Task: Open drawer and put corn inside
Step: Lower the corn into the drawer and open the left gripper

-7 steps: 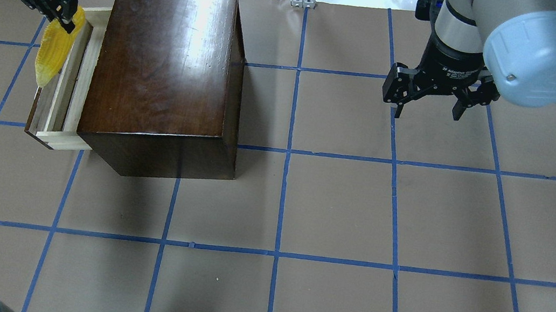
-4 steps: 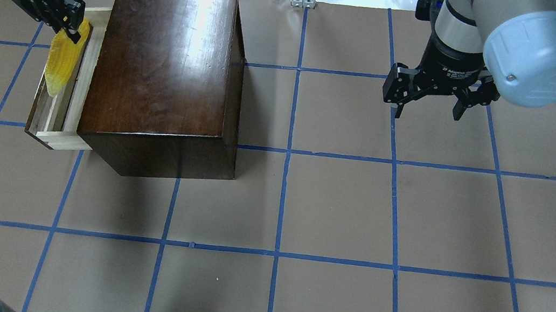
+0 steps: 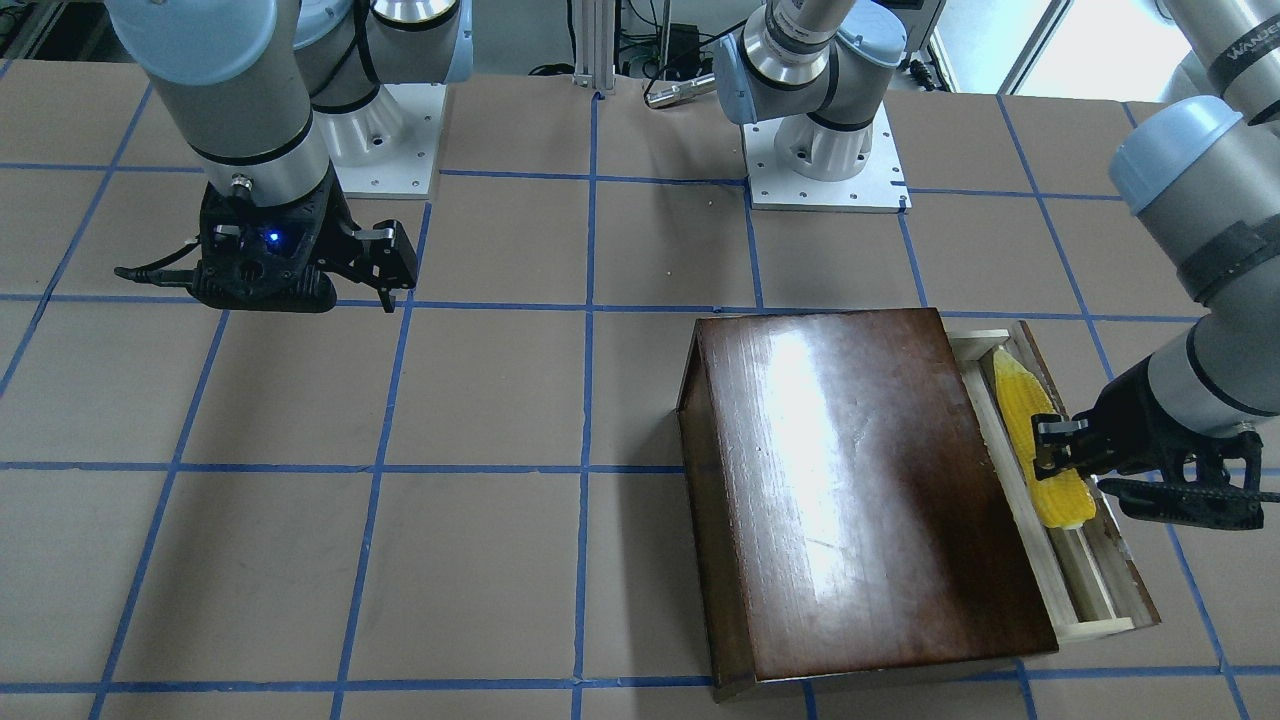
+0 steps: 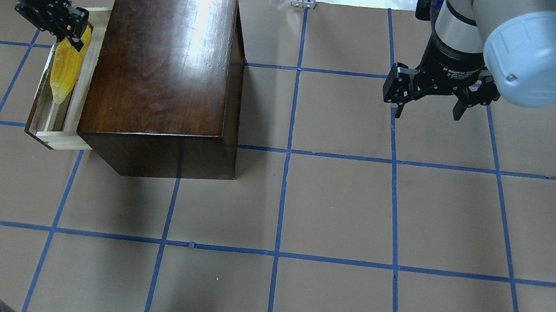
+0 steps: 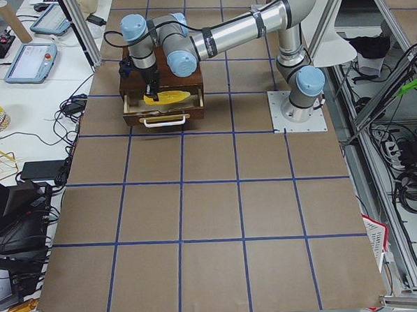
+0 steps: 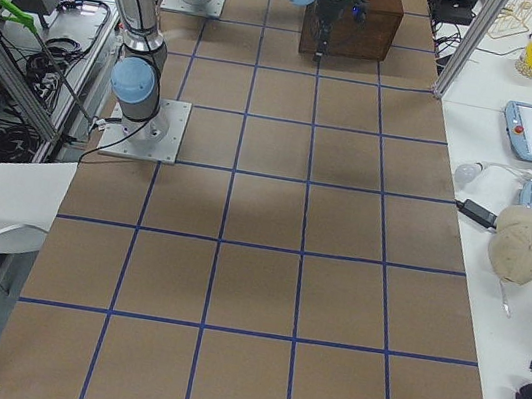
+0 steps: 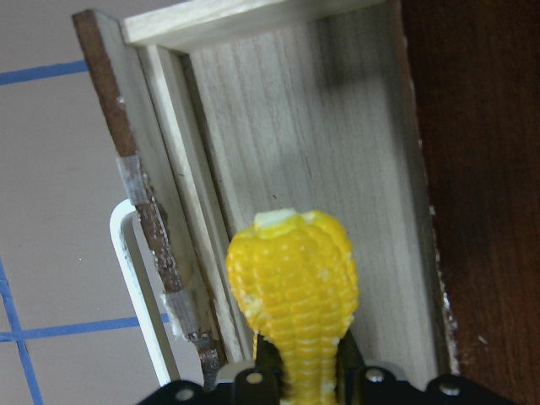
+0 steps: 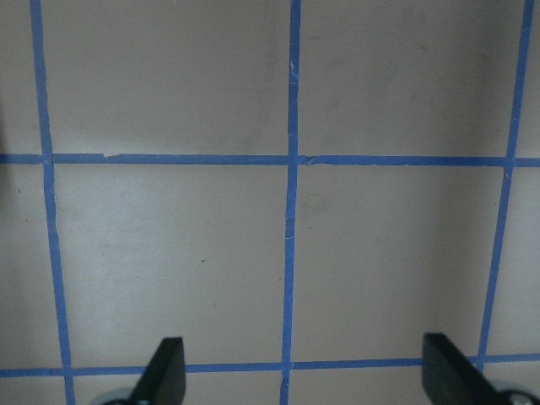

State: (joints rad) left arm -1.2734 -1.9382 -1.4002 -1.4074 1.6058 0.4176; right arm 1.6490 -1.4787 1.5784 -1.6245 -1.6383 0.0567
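- Plainly the placing step is in hand: the drawer stands pulled out from the dark box, so the opening is done.
- The left gripper is clamped on the thick end of the corn, its fingers pinching the cob from both sides in the wrist view.
- The corn lies along the drawer's length, between the worn front panel and the box, with its tip pointing down the tray.
- Whether the cob already rests on the tray floor or hangs just above it I cannot tell; the front view suggests it is low inside the walls.
- The right gripper hovers well apart over bare table, fingers spread, holding nothing.
- Next, I judge: lower the corn until it is seated, part the jaws, then lift straight up, clear of the front panel and the box edge.
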